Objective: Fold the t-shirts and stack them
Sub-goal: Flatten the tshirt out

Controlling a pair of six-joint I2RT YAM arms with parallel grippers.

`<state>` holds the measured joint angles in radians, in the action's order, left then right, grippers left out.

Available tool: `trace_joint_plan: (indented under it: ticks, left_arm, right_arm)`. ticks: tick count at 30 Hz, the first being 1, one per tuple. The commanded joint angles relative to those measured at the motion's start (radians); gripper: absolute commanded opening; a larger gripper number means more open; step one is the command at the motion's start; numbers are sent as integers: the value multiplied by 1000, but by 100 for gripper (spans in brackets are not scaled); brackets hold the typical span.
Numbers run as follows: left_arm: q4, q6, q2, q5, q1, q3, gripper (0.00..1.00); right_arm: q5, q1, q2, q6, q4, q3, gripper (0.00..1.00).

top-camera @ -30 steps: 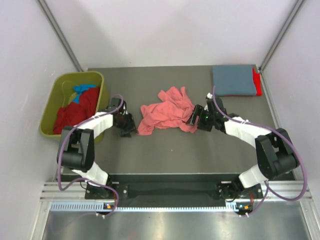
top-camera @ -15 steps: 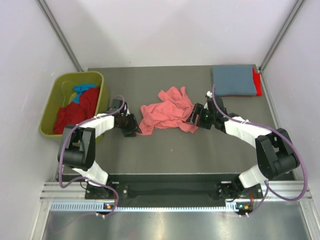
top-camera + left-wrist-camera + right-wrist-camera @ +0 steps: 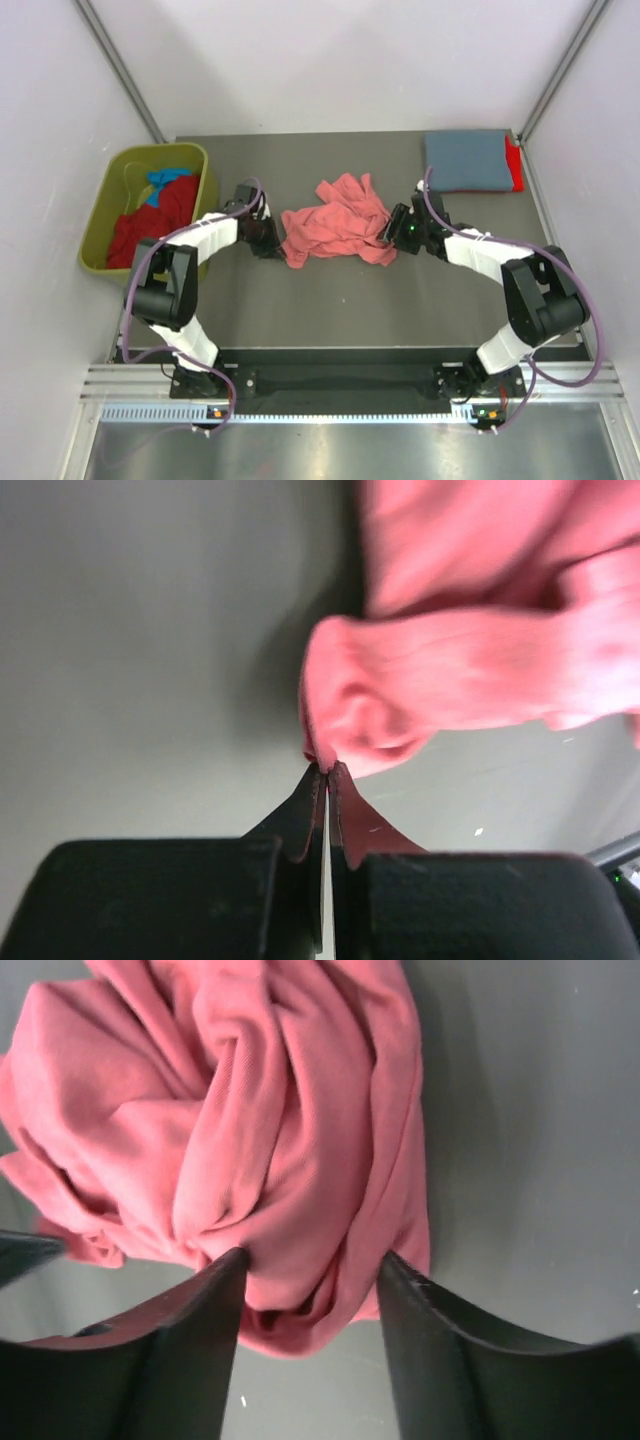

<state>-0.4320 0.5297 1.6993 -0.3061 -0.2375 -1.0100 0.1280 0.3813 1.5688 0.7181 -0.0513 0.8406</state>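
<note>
Crumpled pink shirt [image 3: 335,232] heaped right of bin [image 3: 103,215]. Folded grey-blue shirt [image 3: 465,160] lies flat far right of bin, atop red shirt [image 3: 515,163], red edge showing. Bunched dark red shirt [image 3: 150,225] and blue shirt [image 3: 165,180] lie inside bin.

Closed left gripper [image 3: 325,768], parted right gripper [image 3: 312,1257]

No text, label, brand, number or sign is legible in any view: unmarked are the salmon-pink t-shirt [image 3: 330,230] between the left gripper [image 3: 275,243] and the right gripper [image 3: 392,232], and the olive-green bin [image 3: 118,195] outboard of the left gripper.
</note>
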Motion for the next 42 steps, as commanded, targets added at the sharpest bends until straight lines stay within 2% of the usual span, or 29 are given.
trace_joint_plan:
  ticks: [1,2,4,5,7,8,10,11,14,15,19,21,22,23,25,26,28,29,31,33,36,38,42]
  left_arm:
    - [-88,-59,-58,76,-8,-155,0]
    - [-112,-71,-59,120,-8,-242,0]
    - [-190,-112,-47,171,-8,-350,0]
    - [-220,-123,-37,192,-9,-483,0]
    - [-319,-154,6,278,-8,-643,0]
    - [-350,-164,22,297,-6,-811,0]
    - [-424,-187,58,363,-8,-973,0]
    - [-445,-195,66,369,-6,-1112,0]
    - [-476,-209,63,361,-6,-1263,0]
    - [-472,-214,53,343,-6,-1266,0]
    - [-410,-217,-112,221,-6,-1120,0]
    - [-364,-217,-194,185,-8,-939,0]
    - [-350,-200,-284,162,-8,-865,0]
    - [-306,-191,-335,110,-8,-688,0]
    - [-249,-142,-497,46,-8,-485,0]
    - [-229,-122,-544,7,-9,-305,0]
    - [-197,-73,-657,-13,-10,-155,0]
    - [-195,-68,-682,-14,-10,-54,0]
    - [-200,-62,-731,1,-10,40,0]
    - [-200,-59,-748,-19,-10,71,0]
    - [-203,-37,-796,-30,-10,100,0]
    - [-180,-24,-825,-33,-10,128,0]
    - [-136,18,-898,-34,-10,192,0]
  right_arm:
    - [-54,-10,17,15,44,54,48]
    - [-70,-15,22,12,44,66,31]
    - [-120,-34,23,-11,24,98,11]
    - [-123,-45,20,-22,-23,159,0]
    - [-171,-85,10,-49,-96,242,0]
    - [-180,-96,-13,-61,-163,337,0]
    - [-215,-122,-41,-112,-218,431,0]
    - [-217,-133,-65,-127,-252,516,0]
    - [-217,-194,-117,-141,-386,616,0]
    - [-217,-206,-140,-147,-425,615,0]
    - [-208,-275,-288,-160,-482,499,0]
    - [-164,-300,-390,-137,-489,350,1]
    - [-131,-332,-424,-105,-486,291,1]
    - [-67,-337,-488,-92,-483,173,4]
    - [-50,-338,-551,-66,-486,59,12]
    - [-51,-337,-613,-56,-499,-36,14]
    - [-63,-340,-689,-37,-510,-104,15]
    - [-73,-338,-707,-32,-513,-141,21]
    - [-102,-340,-713,-26,-513,-143,31]
    - [-114,-338,-681,-32,-503,-118,37]
    - [-123,-332,-578,-36,-466,-57,41]
    - [-168,-318,-492,-7,-458,-14,45]
    - [-270,-262,-311,23,-420,92,48]
